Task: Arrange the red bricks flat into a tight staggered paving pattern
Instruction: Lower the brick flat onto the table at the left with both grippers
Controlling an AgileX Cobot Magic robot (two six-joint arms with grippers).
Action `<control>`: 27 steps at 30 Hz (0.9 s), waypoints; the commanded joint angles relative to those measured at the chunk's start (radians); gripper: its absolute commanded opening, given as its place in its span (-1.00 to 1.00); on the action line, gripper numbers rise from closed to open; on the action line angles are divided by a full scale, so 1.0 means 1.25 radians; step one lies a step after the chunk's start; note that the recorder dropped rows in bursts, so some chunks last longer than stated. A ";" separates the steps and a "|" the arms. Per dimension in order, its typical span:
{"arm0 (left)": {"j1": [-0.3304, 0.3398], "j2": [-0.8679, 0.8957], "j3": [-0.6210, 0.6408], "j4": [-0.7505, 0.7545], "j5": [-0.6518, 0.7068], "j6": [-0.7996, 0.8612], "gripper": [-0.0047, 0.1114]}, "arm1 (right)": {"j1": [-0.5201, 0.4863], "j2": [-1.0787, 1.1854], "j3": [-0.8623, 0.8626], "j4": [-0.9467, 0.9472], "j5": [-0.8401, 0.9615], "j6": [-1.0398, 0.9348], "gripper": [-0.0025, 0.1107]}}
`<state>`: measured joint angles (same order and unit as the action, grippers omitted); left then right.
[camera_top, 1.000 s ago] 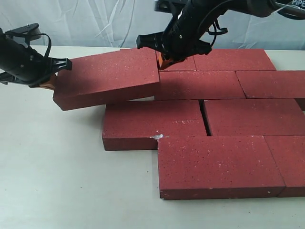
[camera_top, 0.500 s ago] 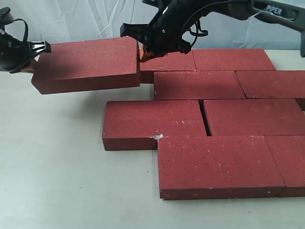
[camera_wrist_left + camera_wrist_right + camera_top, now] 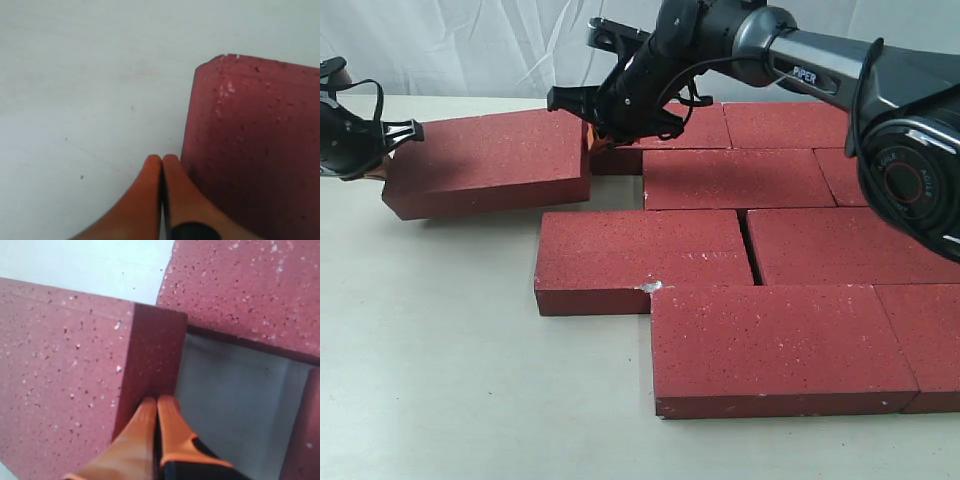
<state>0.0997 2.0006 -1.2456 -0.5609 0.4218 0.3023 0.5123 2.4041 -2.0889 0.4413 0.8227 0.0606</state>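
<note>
Since half a second ago the loose brick (image 3: 485, 160) has shifted further left and dropped lower, and it sits tilted now with its left end down near the tabletop (image 3: 440, 380). I can't tell whether it's actually touching. It's left of the laid bricks (image 3: 740, 180), its right end near the back row's corner.

Nobody's really gripping it, which is my worry. The left pincer (image 3: 161, 160) is closed, tips together, tucked against one end. The right pincer (image 3: 157, 402) is closed too, pushing on the other end face. So the brick is only squeezed between two arms. If one eases off, or they drift out of sync, I'd expect it to slip out and thump down, maybe chipping a corner or knocking the back row out of line. Grainy faces help friction a bit, but the contact spots are tiny.

As for the surface, it's pale, smooth and matte, so a dropped brick could skid. A wrinkled white sheet (image 3: 470, 50) hangs behind, and that's all I see of the room.
</note>
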 commanded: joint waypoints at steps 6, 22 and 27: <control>-0.003 0.014 -0.017 0.021 0.003 -0.002 -0.92 | 0.026 0.025 -0.010 0.054 -0.012 -0.006 -0.97; 0.036 0.014 -0.017 0.072 0.005 -0.002 -0.92 | 0.046 0.052 -0.010 0.045 -0.031 -0.003 -0.97; 0.060 0.014 -0.017 0.082 0.003 -0.005 -0.92 | 0.046 0.053 -0.010 -0.019 -0.020 0.040 -0.97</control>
<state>0.1557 2.0203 -1.2595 -0.4643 0.4183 0.3044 0.5616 2.4704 -2.0931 0.4509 0.7800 0.0815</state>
